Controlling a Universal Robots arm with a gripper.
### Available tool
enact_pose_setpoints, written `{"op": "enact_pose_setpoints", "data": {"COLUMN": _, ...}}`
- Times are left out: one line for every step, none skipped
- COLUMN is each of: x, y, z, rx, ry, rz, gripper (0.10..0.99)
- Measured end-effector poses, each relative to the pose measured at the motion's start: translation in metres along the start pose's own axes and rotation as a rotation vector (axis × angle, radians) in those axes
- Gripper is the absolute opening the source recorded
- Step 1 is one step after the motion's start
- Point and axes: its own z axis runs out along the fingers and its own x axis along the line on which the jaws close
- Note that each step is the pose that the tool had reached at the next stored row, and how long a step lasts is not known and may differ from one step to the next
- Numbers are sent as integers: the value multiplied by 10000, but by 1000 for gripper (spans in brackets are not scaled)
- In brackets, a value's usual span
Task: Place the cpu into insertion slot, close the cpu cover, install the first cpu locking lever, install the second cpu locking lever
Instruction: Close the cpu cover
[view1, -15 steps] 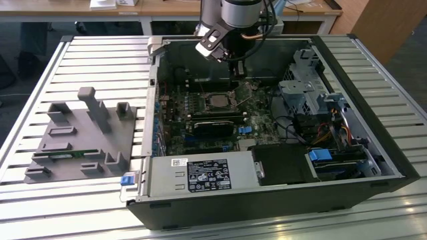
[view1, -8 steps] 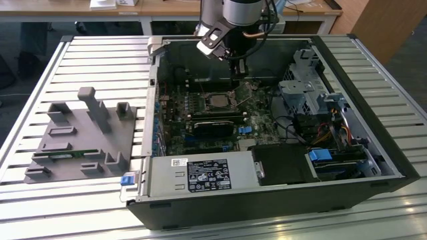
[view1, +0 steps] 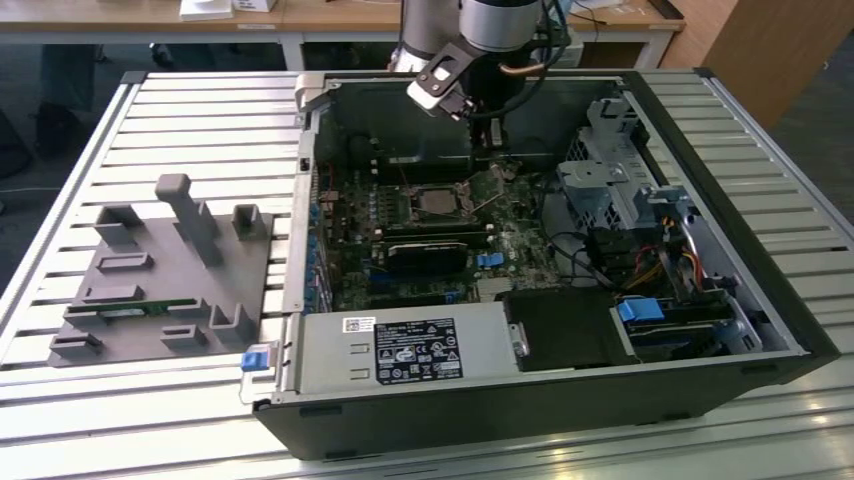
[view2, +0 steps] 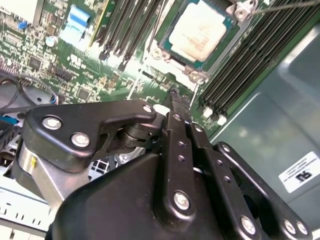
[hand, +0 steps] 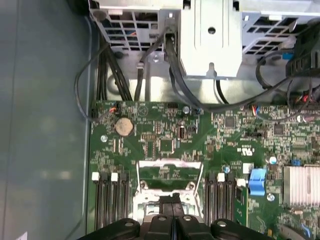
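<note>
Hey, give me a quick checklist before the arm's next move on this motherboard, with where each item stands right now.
1. cpu seated in place: ok.
2. cpu cover closed: not ok, it stands open.
3. Locking lever latched: not ok, it sticks out free.
4. Second lever latched: cannot tell.
5. gripper empty, fingers shut: ok.
6. Fingers touching the cover: cannot tell.

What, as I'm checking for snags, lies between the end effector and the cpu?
In the second wrist view, a strip of green motherboard and the metal rim of the insertion slot lie between the end effector and the cpu.
</note>
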Motion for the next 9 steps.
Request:
{"op": "enact_pose_setpoints", "data": {"x": 0, "y": 13, "z": 1, "rx": 1, "ry": 1, "rz": 0, "gripper": 106}}
{"op": "enact_pose_setpoints", "data": {"x": 0, "y": 24, "z": 2, "rx": 2, "ry": 2, "rz": 0, "gripper": 106}}
{"op": "enact_pose_setpoints", "data": {"x": 0, "y": 32, "z": 2, "rx": 4, "ry": 1, "rz": 0, "gripper": 106}}
{"op": "enact_pose_setpoints", "data": {"x": 0, "y": 35, "z": 2, "rx": 4, "ry": 1, "rz": 0, "gripper": 106}}
{"op": "enact_pose_setpoints", "data": {"x": 0, "y": 37, "z": 2, "rx": 4, "ry": 2, "rz": 1, "gripper": 106}}
{"op": "enact_pose_setpoints", "data": {"x": 0, "y": 42, "z": 3, "rx": 5, "ry": 2, "rz": 0, "gripper": 106}}
{"op": "enact_pose_setpoints", "data": {"x": 0, "y": 54, "z": 4, "rx": 5, "ry": 2, "rz": 0, "gripper": 106}}
{"op": "enact_pose_setpoints", "data": {"x": 0, "y": 71, "z": 8, "rx": 5, "ry": 5, "rz": 0, "gripper": 106}}
{"op": "enact_pose_setpoints", "data": {"x": 1, "y": 96, "z": 13, "rx": 8, "ry": 4, "rz": 1, "gripper": 106}}
